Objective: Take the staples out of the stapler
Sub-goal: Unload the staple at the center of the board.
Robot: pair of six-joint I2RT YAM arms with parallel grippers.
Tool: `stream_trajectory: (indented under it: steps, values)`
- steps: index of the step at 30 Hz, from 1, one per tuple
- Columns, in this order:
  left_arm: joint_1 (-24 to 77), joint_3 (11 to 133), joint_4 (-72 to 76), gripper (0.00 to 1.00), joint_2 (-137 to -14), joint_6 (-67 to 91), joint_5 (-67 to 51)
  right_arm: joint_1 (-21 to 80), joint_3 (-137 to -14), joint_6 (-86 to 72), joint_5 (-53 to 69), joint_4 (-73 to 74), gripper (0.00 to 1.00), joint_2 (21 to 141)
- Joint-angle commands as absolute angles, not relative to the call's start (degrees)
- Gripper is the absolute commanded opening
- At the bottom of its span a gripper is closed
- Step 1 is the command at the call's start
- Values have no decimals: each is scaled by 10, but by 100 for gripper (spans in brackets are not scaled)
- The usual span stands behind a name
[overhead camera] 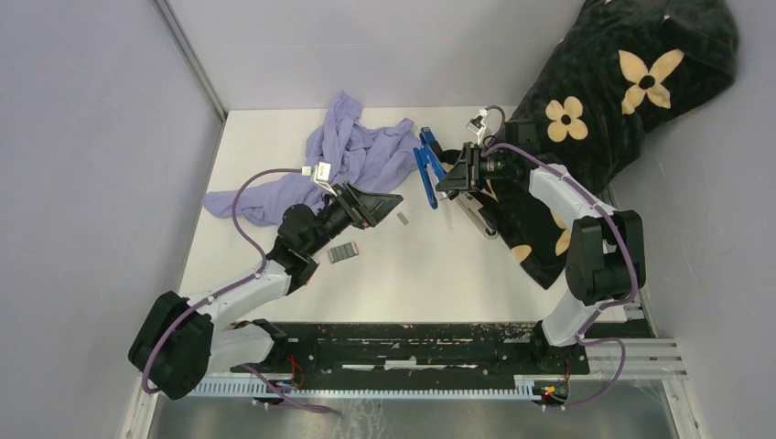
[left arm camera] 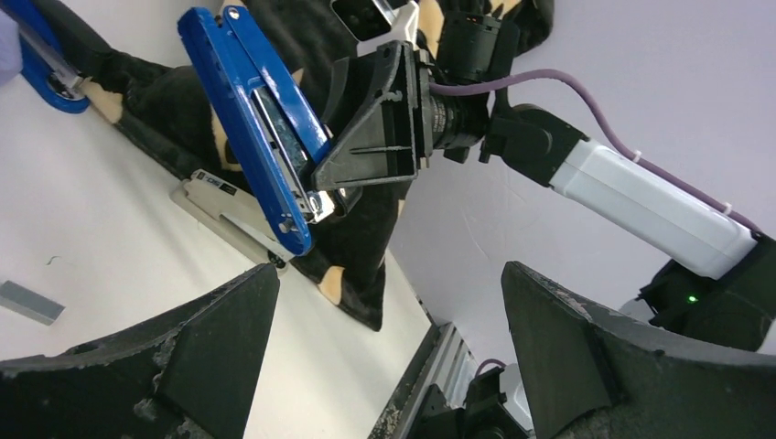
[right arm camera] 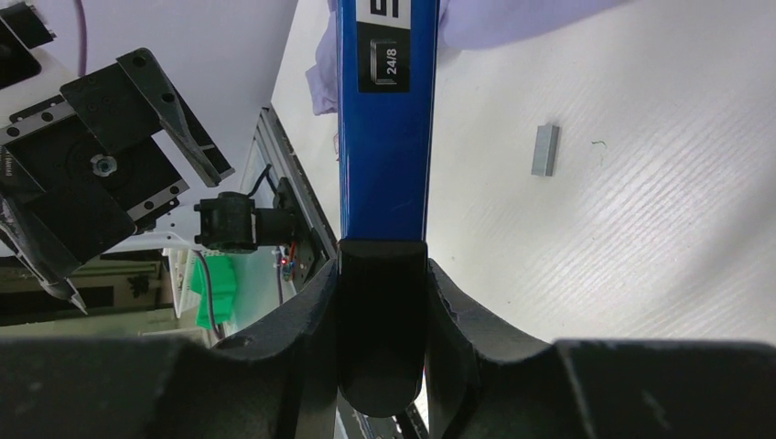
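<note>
My right gripper (overhead camera: 455,176) is shut on the blue stapler (overhead camera: 426,172), whose top arm (right arm camera: 384,119) stands lifted and shows its metal channel (left arm camera: 279,137). A separate grey stapler lies on the edge of the black cloth. One short strip of staples (overhead camera: 403,218) rests on the white table, also seen as a grey strip (right arm camera: 545,150) (left arm camera: 29,302). A larger clump of staples (overhead camera: 343,252) lies nearer the left arm. My left gripper (overhead camera: 371,203) hangs open just left of the stapler, its fingers (left arm camera: 210,347) holding nothing.
A crumpled purple cloth (overhead camera: 352,155) lies at the back of the table behind the left gripper. A black flowered blanket (overhead camera: 586,110) covers the back right and runs under the right arm. The table's metal rail (overhead camera: 412,334) crosses the front.
</note>
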State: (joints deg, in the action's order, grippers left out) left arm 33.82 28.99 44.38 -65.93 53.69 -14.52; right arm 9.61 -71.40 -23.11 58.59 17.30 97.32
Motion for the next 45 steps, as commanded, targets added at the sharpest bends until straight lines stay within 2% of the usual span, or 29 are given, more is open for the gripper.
stream_trajectory:
  steps: [1,22,30,41,45]
  values:
    - [337,299,518,98,-667,567,-172,92,-723,-264,644,97,1,939]
    - [337,304,578,99,-698,559,-195,92,-747,-326,681,47,1,945]
    - [337,330,664,99,-771,565,-226,92,-758,-407,703,-19,1,940]
    - [337,415,693,100,-873,602,-252,93,-750,-526,721,-150,1,927]
    - [330,430,725,94,-912,631,-262,94,-747,-530,725,-157,1,926]
